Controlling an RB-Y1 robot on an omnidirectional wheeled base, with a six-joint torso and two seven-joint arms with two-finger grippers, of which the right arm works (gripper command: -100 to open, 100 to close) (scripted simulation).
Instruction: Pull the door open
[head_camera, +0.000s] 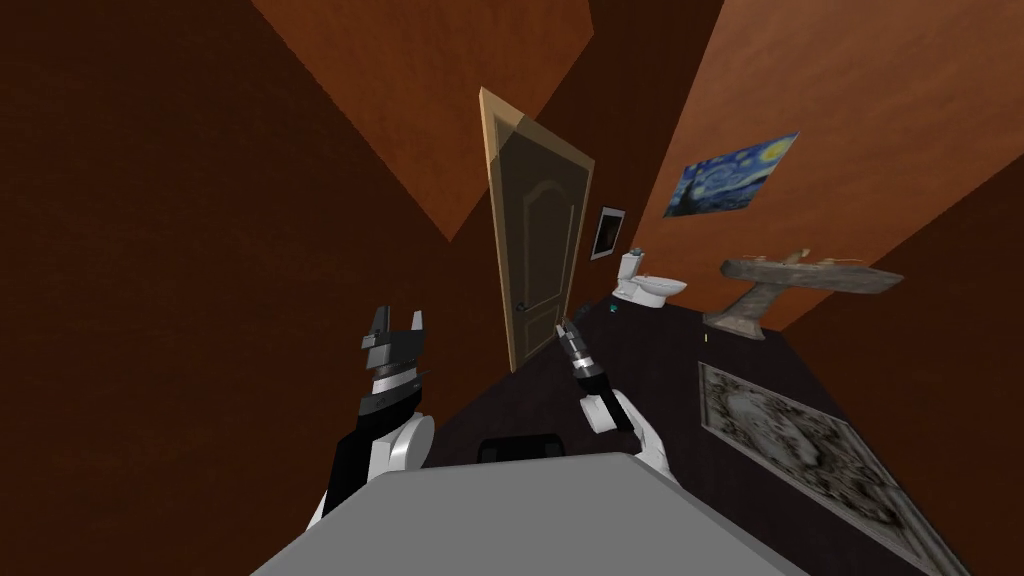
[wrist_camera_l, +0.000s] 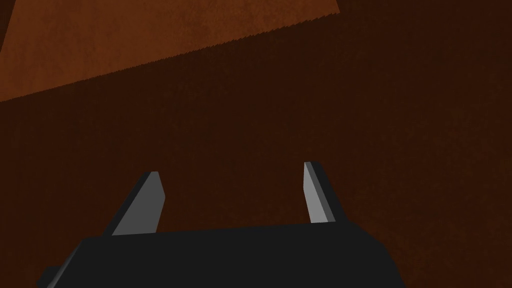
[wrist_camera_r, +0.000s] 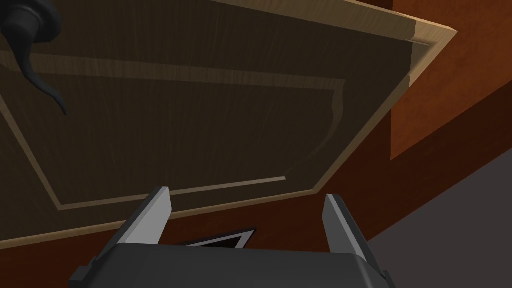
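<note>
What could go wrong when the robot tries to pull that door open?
The right gripper is open and the dark handle sits well off to its side, so shutting now would likely grab nothing. If the door swings toward the robot, it might bump that arm.

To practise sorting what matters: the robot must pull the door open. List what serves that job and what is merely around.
For the job: door, its dark handle, right gripper (open, facing the door).

Just around: toilet, sink, rug, starry painting, small framed picture, left gripper (open, facing a wall).
</note>
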